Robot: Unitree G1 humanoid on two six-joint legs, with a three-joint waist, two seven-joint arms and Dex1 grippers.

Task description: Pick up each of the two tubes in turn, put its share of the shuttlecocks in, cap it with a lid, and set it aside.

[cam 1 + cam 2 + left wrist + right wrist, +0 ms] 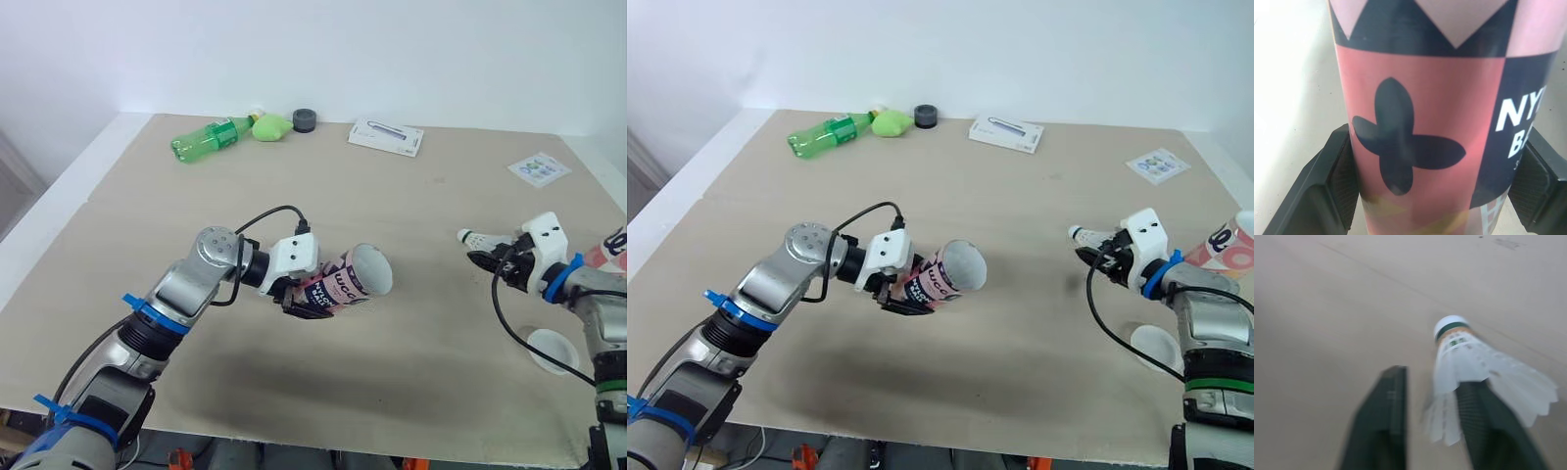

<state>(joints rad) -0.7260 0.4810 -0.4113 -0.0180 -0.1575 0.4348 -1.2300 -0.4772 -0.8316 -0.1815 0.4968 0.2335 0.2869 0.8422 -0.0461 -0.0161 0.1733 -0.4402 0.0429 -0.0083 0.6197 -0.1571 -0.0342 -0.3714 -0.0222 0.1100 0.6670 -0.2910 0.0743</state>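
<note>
Tube (345, 282) clamped in left gripper (300, 300), right gripper (489, 257) closing on shuttlecock

A broad table (421, 235) with a matte beige top takes up most of the scene. A white border (54, 196) runs along its left and right sides. Behind it rises a plain white wall (392, 49). The light is soft and even. Past the near edge lies what may be grey floor (255, 456).

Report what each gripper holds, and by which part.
Left gripper clamps the tube across its printed side wall, behind the open mouth. Right gripper holds nothing yet, closing on a shuttlecock's feather skirt, cork forward.
</note>
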